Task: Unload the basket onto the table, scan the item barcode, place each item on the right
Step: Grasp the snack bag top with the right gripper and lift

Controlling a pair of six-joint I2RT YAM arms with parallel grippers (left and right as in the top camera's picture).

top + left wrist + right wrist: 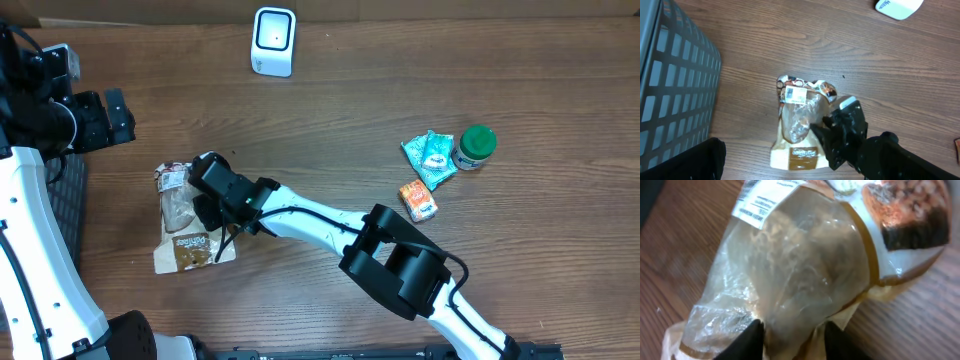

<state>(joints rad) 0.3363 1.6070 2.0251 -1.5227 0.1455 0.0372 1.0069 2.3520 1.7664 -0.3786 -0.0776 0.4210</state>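
Toward the left side of the table (pixel 330 110), the snack bag (pixel 178 215) lies flat with its white label up. The right end effector (pixel 792 337) pinches the bag's clear crinkled window. The left end effector (pixel 122 116) hangs spread and empty beside the basket (pixel 675 90)

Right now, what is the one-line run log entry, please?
right gripper: closed on snack bag | snack bag: lying on table | left gripper: open, empty | scanner: far edge, apart from bag
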